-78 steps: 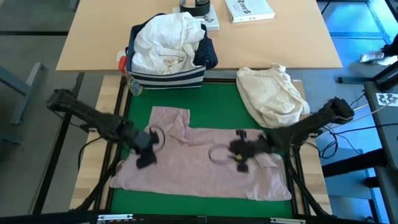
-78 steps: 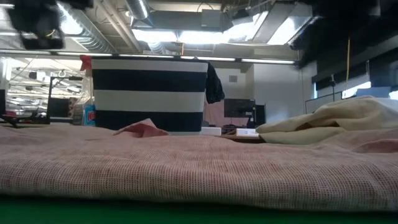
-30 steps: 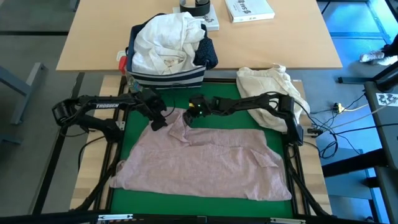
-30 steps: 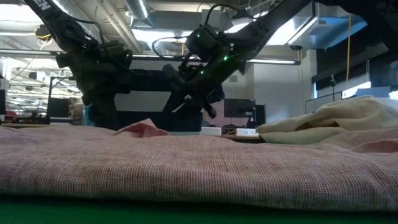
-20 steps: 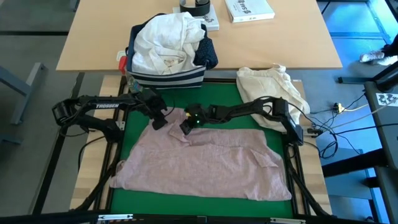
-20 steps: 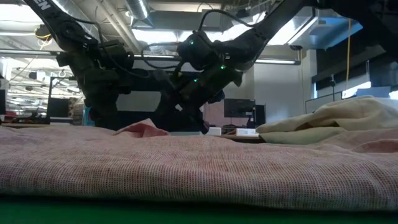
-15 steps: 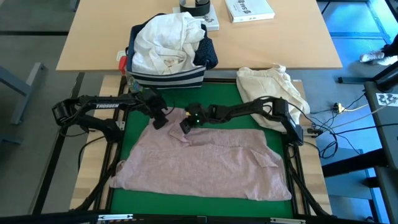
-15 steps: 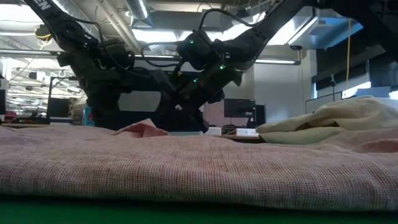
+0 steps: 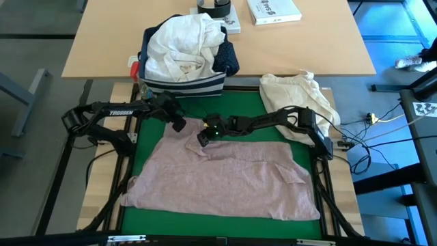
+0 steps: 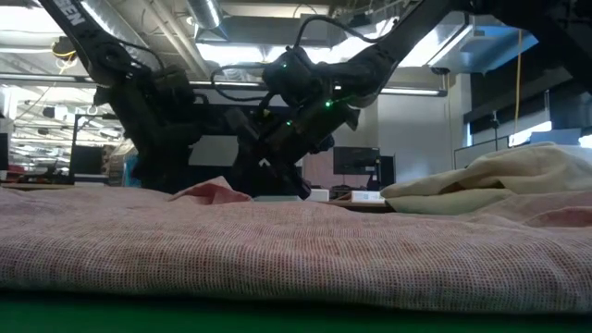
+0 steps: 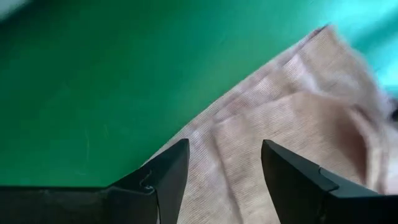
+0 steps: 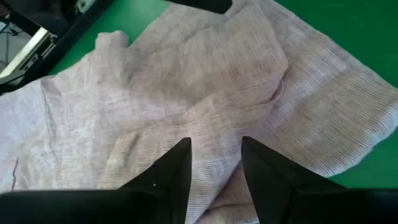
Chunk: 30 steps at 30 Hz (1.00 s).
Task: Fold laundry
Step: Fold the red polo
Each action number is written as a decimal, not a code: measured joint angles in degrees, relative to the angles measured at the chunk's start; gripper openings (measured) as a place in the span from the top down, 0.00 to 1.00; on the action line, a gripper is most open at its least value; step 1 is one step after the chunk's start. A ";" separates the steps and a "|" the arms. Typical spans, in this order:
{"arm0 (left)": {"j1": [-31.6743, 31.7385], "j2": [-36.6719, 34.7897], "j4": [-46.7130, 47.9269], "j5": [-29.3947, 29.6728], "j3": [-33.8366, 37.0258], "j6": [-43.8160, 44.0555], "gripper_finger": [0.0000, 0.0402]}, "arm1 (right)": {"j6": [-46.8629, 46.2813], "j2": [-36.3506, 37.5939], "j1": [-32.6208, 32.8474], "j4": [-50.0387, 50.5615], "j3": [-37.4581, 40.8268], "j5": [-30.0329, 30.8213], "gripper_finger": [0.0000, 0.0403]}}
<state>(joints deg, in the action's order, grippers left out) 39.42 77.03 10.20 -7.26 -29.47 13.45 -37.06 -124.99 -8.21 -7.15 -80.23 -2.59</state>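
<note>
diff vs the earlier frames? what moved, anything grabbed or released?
Both arms went from the pink top's near half to its far edge. The right gripper dropped onto the folded sleeve there, jaws open, gripping nothing. The left gripper, also open, came down toward the far-left corner. The top stayed as it was. The striped bin and beige bundle stayed put.

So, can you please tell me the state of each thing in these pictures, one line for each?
Pale pink top: spread flat on the green mat, far corner rumpled.
Left gripper: open, over the top's far edge, holding nothing.
Right gripper: open, just above the rumpled fold, holding nothing.
Striped bin: upright, heaped full of clothes.
White shirt: crumpled in the bin.
Cream cloth bundle: crumpled, over the mat's far-right corner.
</note>
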 joint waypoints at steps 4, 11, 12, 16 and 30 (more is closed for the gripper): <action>0.85 2.84 -2.05 -4.60 0.00 -0.04 0.52 | 0.02 0.00 0.00 0.10 0.00 0.00 0.65; 0.97 5.49 -4.37 -6.69 -0.09 -0.23 0.52 | 0.04 0.00 0.00 0.15 0.00 0.00 0.65; 0.99 5.51 -4.33 -7.54 -0.09 -0.33 0.52 | 0.04 0.00 0.00 0.16 0.00 0.00 0.65; 0.96 5.36 -4.26 -11.99 -0.07 -0.31 0.54 | 0.04 0.00 0.00 0.19 0.00 0.00 0.65; 0.96 1.85 -4.22 -14.15 -0.07 -0.77 0.70 | 0.07 0.00 0.00 0.25 0.02 0.00 0.65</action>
<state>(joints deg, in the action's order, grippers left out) 40.38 78.88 5.98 -21.41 -29.54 12.69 -36.99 -124.99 -8.21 -6.90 -80.20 -2.59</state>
